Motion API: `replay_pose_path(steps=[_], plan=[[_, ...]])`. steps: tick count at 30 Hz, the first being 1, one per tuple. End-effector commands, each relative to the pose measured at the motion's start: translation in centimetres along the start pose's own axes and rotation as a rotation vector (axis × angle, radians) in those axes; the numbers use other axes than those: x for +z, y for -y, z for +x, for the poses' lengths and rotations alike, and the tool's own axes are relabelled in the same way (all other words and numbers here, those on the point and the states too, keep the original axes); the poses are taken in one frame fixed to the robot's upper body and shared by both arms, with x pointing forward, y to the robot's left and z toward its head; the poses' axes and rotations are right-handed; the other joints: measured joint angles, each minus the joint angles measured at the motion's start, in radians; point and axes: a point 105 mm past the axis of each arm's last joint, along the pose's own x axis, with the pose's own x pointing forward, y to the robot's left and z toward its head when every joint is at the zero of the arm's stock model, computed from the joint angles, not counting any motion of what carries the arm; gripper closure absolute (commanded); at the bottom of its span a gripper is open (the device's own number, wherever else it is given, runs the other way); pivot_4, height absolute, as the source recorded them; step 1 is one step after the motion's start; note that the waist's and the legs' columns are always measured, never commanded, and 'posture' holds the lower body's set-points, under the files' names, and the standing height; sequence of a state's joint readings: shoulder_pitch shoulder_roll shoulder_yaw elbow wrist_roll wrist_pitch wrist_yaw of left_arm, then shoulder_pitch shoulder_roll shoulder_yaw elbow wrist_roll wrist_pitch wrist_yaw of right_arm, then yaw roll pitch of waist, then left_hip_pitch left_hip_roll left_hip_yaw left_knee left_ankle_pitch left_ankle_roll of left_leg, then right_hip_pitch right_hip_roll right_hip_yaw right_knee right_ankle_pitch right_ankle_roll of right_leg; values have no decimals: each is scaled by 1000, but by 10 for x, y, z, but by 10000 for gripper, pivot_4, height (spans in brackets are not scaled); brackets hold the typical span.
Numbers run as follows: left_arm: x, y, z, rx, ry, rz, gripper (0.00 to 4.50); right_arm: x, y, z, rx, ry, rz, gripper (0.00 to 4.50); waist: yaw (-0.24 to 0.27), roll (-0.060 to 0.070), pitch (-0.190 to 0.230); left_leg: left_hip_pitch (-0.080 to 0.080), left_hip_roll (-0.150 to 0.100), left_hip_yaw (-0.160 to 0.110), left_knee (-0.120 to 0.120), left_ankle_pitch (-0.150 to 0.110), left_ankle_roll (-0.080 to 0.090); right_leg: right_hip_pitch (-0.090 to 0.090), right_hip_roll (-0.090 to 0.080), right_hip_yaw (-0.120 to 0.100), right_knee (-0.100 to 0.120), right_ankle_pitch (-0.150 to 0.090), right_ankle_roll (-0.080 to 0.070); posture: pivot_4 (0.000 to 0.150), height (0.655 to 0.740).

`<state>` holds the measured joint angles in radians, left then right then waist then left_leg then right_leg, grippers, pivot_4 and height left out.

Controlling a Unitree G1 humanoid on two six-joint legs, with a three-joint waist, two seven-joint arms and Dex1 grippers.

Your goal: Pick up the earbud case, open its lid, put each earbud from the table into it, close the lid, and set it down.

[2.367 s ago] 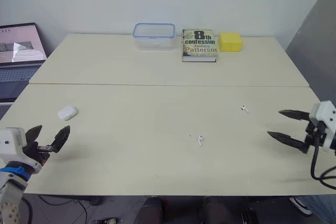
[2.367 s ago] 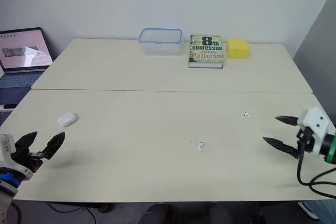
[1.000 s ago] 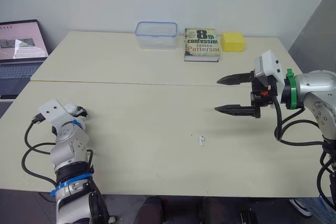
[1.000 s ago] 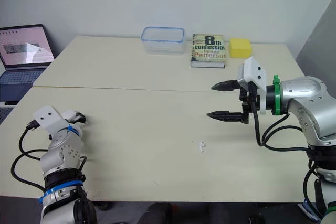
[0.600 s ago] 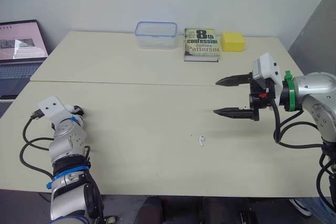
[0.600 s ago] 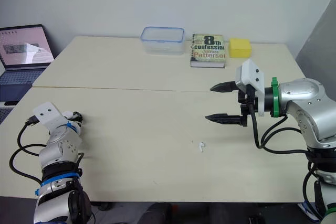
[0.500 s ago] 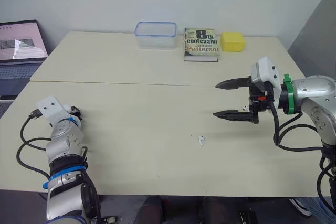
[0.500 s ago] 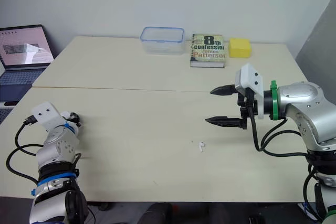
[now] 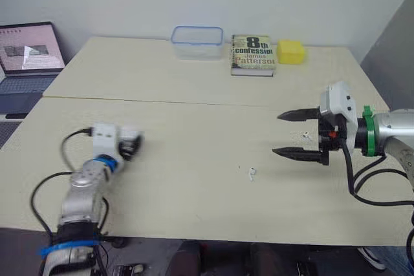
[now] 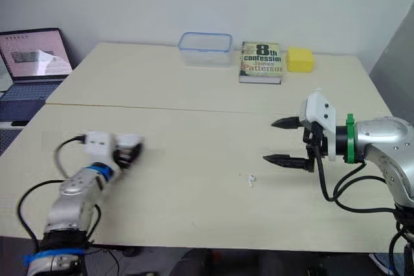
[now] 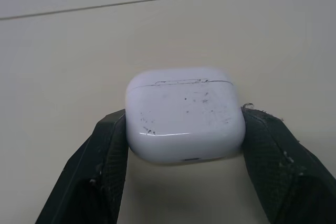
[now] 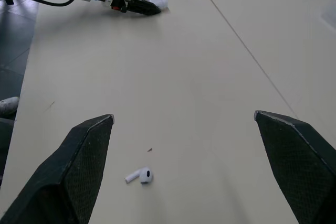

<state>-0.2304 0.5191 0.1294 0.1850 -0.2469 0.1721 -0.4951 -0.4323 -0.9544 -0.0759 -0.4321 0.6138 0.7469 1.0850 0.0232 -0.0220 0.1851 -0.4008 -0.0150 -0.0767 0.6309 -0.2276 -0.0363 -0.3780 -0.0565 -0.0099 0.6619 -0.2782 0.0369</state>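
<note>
Over the table's (image 9: 194, 82) 9 o'clock side, your left gripper (image 9: 128, 145) is clamping the shut earbud case (image 11: 185, 115).
Your right gripper (image 9: 277, 134), at 3 o'clock, is hovering spread wide; one earbud (image 9: 252, 172) is lying at its 7 o'clock, a second earbud (image 9: 305, 136) between its fingers (image 9: 299, 114).

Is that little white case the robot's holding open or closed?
Closed: the earbud case, clamped in the left gripper, has a thin lid seam, no gap.

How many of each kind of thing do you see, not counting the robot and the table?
Earbud case: 1
Earbuds: 2
Book: 1
Clear container: 1
Yellow block: 1
Laptop: 1
Total: 7
</note>
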Motion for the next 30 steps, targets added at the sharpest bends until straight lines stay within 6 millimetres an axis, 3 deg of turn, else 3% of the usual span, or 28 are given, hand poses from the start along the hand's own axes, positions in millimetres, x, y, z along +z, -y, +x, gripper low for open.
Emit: replay_pose_path(steps=[1, 5, 10, 19, 30], plan=[[45, 71, 0, -370, 213, 98, 17051, 0, -6, -9, -9, -1, 53, 0, 0, 0, 0, 0, 0, 1, 0, 0, 0, 0, 0, 0, 0, 0, 0, 1500, 7400], [61, 133, -13, -691, 347, 239, 17051, -10, -17, -3, 18, 4, 234, 0, -10, 1, 0, 1, 4, 3, -1, 0, 0, -1, 1, 2, 0, 0, -1, 1500, 7400], [77, 163, -21, -860, 483, 267, 17051, -14, -29, 11, 72, 26, 431, 0, -22, 1, 0, 1, 7, 5, -1, 0, 0, -1, 4, 0, 1, 0, -2, 1500, 7400], [92, 183, -34, -990, 646, 372, 17051, -19, -38, 45, 152, 75, 696, 0, -24, 1, 0, 1, 6, 5, 0, 0, 1, -1, 8, 0, 2, 0, -2, 1500, 7400], [91, 185, -37, -1014, 680, 417, 17051, -9, -45, 66, 243, 101, 777, 0, -25, 1, 0, 1, 7, 5, -1, 0, 1, -1, 10, 0, 2, 0, -2, 1500, 7400]])
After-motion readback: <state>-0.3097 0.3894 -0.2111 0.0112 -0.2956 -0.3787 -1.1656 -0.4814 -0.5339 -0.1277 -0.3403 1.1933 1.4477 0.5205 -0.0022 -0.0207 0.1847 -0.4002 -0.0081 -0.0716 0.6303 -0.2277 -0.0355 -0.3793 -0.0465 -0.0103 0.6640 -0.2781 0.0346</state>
